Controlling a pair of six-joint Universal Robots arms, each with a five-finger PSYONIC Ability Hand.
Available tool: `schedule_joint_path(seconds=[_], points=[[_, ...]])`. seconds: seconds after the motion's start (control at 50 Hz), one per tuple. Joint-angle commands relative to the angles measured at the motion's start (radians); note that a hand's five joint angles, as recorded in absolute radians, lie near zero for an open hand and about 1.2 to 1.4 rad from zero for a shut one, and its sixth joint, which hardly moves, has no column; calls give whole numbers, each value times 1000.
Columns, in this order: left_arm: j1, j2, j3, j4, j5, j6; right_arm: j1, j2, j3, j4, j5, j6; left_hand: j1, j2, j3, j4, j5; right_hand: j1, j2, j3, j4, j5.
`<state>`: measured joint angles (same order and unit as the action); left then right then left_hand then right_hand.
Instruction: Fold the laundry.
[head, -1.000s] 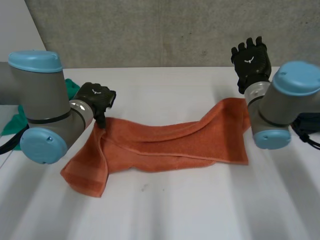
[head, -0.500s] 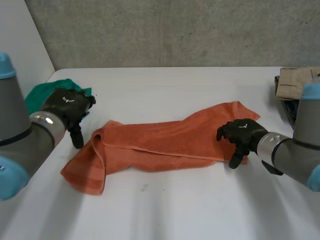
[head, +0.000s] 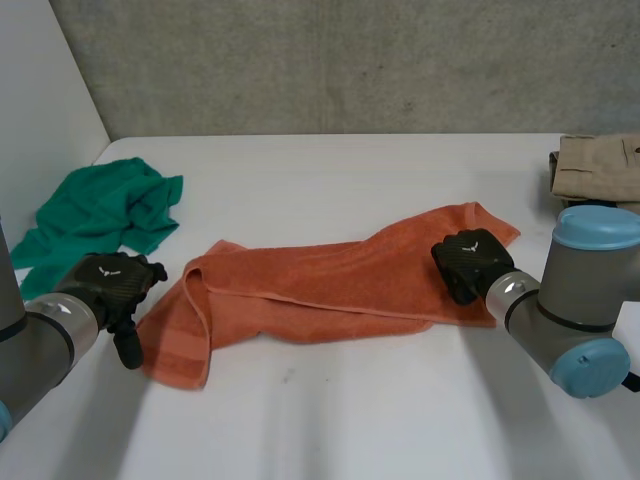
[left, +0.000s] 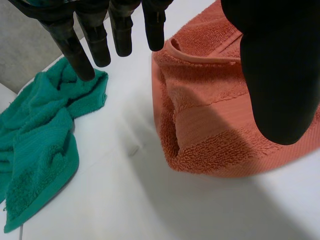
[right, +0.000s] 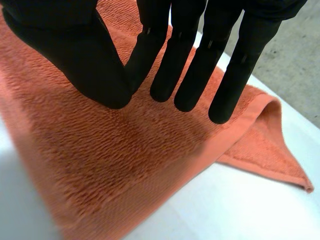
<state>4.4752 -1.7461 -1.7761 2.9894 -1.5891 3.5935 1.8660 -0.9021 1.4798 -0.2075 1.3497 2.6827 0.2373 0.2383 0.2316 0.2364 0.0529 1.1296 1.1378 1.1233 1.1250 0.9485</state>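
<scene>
An orange towel (head: 330, 285) lies crumpled lengthwise across the middle of the white table (head: 330, 410), its left end doubled over. My left hand (head: 110, 285) hovers open just off that doubled end (left: 210, 115), fingers (left: 90, 40) straight and thumb over the towel's edge, holding nothing. My right hand (head: 468, 265) sits low over the towel's right end (right: 125, 165). Its fingers (right: 175, 60) are drawn together with the thumb against them, and no cloth shows between them.
A crumpled green cloth (head: 100, 215) lies at the table's left, close beside my left hand (left: 40, 145). A folded tan garment (head: 595, 170) rests at the right edge. A grey wall runs behind the table.
The left hand left the towel's left end, moved toward the front left and opened. The right hand came down from the back onto the towel's right end and closed its fingers.
</scene>
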Motion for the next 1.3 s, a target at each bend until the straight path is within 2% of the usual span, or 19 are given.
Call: schedule_joint_path(seconds=[0.02, 0.22, 0.28, 0.34, 0.4, 0.6, 0.76, 1.12, 1.16, 1.22, 1.3], points=[[2, -29, -5, 19, -2, 21, -7, -23, -3, -21, -9, 11, -12, -13, -6, -11, -2, 267, 258, 273, 271, 273], [10, -102, -16, 81, -3, 105, -15, -132, 20, 54, -47, 11, 5, 4, 11, 6, 15, 267, 258, 273, 271, 273], [12, -112, -20, 104, -6, 123, -7, -139, 33, 156, -41, 2, 8, 7, 14, 9, 18, -372, -380, -365, -367, -365], [13, -112, -20, 111, -9, 126, -8, -132, 53, 247, -41, 6, 8, 7, 14, 9, 18, -426, -434, -420, -422, -420], [16, -110, -16, 112, -6, 125, -10, -117, 66, 232, -43, 14, 8, 7, 14, 9, 18, -450, -458, -444, -445, -443], [10, -107, -8, 114, -9, 125, -2, -45, 62, 39, -14, 16, 3, 2, 8, 3, 12, -421, -429, -414, -416, -414], [18, -107, -8, 114, -5, 123, 8, 3, 28, 13, 14, 9, -3, -4, 2, -2, 7, -412, -420, -406, -407, -405], [21, -105, -5, 114, -3, 123, 2, 41, -35, -49, 17, 5, -3, -4, 2, -2, 7, -295, -303, -288, -290, -288], [21, -105, -5, 114, -3, 123, -4, 46, -46, -52, 19, 2, -3, -4, 2, -2, 7, -137, -145, -130, -132, -130], [21, -109, -5, 114, -5, 122, -14, 37, -62, -56, 19, 6, -3, -4, 2, -2, 7, 266, 257, 272, 270, 272], [21, -110, -9, 114, -8, 123, -21, 5, -58, -44, 11, 9, -3, -4, 2, -2, 7, 267, 258, 273, 271, 273]])
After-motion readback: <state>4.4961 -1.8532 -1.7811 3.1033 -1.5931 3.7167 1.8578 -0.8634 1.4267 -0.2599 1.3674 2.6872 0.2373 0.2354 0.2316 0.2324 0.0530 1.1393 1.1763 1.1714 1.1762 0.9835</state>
